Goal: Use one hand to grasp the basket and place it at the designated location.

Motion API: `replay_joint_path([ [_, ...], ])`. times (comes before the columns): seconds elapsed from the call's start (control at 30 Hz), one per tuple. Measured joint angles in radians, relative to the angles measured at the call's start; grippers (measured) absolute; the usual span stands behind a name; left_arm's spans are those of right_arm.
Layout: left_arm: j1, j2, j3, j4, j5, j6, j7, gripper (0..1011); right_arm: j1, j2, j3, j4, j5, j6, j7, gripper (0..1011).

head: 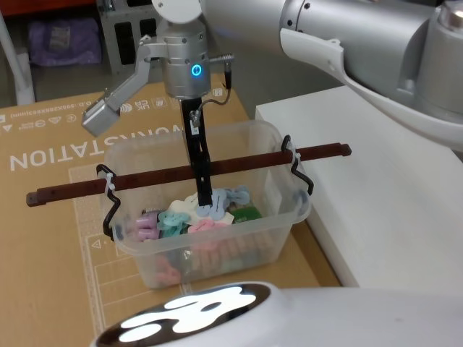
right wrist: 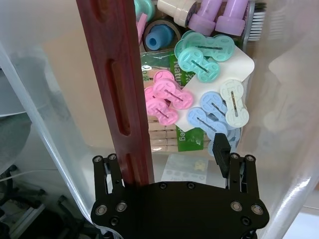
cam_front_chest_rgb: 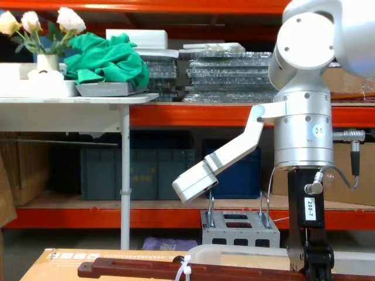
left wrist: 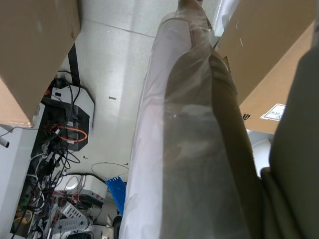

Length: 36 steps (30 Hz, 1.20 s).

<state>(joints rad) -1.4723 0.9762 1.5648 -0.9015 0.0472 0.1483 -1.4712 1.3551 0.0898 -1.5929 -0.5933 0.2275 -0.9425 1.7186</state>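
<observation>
A long dark red-brown wooden bar (head: 145,181) crosses the mouth of the clear plastic tub (head: 278,224), leaving open slots either side (the slim black right gripper (head: 205,202) stands mid-bar). A white table (head: 376,181) crowds the tub's right wall; flat brown cardboard (head: 51,238) lies open leftward.

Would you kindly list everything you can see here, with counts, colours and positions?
basket: one, clear plastic, on the cardboard sheet
handle: one, dark red-brown, across the basket's top
zip ties: two, white, tying the handle to the hooks
hooks: two, black, one at each end of the basket
clips: many, pastel pink, blue and green, inside the basket
cardboard sheet: one, brown, under the basket
table: one, white, right of the basket
green cloth: one, on a far tabletop
right gripper: one, black, open, fingers beside the handle's middle
</observation>
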Motion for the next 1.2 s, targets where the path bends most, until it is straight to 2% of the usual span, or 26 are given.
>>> replay_joint_path([
  [0.13,0.000,0.000,0.000,0.000,0.000,0.000,0.000,0,0.000,0.000,0.000,0.000,0.000,0.000,0.000,937],
  [0.7,0.000,0.000,0.000,0.000,0.000,0.000,0.000,0,0.000,0.001,0.000,-0.002,0.000,0.000,-0.002,835],
  [0.8,0.000,0.000,0.000,0.000,0.000,0.000,0.000,0,-0.001,0.026,0.007,-0.040,-0.028,0.017,-0.038,813],
  [1.2,0.000,0.000,0.000,0.000,0.000,0.000,0.000,0,-0.002,0.029,0.010,-0.043,-0.033,0.025,-0.041,745],
])
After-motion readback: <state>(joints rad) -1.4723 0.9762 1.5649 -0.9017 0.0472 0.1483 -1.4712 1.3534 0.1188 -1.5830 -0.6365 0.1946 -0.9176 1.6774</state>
